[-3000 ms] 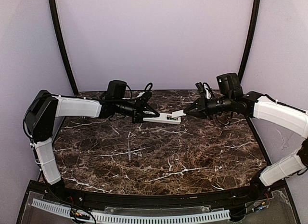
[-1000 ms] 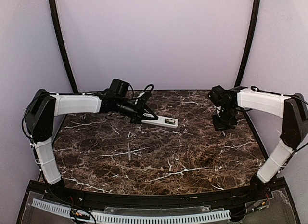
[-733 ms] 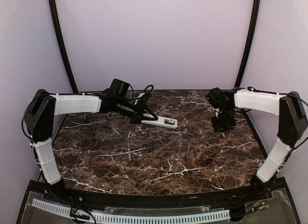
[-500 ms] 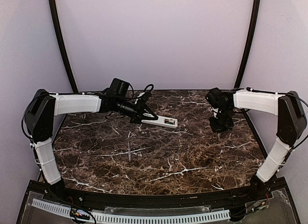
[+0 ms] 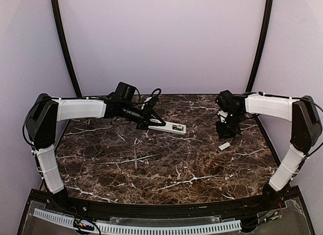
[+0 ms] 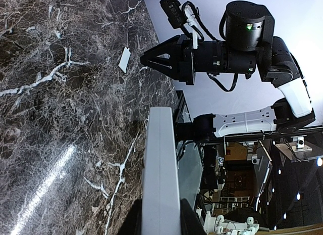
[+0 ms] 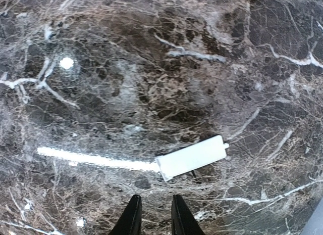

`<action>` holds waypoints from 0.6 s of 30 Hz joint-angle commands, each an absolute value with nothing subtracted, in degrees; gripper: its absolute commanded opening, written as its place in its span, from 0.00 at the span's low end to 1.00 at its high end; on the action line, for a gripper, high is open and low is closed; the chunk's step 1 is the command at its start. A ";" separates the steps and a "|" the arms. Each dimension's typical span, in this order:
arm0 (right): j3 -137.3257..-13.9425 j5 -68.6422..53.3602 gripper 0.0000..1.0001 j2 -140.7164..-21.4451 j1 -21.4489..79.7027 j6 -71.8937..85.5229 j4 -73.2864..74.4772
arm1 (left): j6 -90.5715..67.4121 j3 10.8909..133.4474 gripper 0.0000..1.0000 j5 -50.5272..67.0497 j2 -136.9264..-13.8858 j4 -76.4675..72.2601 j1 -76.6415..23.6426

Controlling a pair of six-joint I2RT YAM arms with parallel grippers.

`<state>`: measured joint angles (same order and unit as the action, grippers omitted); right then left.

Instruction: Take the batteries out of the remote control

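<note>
Left gripper (image 5: 147, 124) clamps one end of slim white rectangular remote control (image 5: 170, 127), far left-centre over dark marble table (image 5: 176, 167). Right gripper (image 7: 154, 217) jaws slightly parted, empty, above small white flat cover piece (image 7: 192, 156). Best: hold remote steady, right crosses to its free end.

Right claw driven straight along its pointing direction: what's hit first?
Probably the white cover piece lying on the marble table, nearly dead ahead of the right claw; slightly off, it meets bare tabletop instead.
</note>
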<state>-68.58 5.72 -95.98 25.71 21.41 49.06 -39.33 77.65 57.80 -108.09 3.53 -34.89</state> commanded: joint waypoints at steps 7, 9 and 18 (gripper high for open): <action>-67.96 -11.40 0.32 -88.63 25.42 20.01 40.11 | -37.45 79.40 0.00 58.24 -106.96 4.75 -35.07; -66.70 -13.10 0.37 -87.21 25.39 20.39 38.43 | -36.91 79.51 0.00 57.95 -107.03 5.15 -35.07; -59.06 -21.08 0.58 -79.17 25.40 25.19 26.77 | -42.50 77.76 0.00 55.12 -108.39 0.79 -35.95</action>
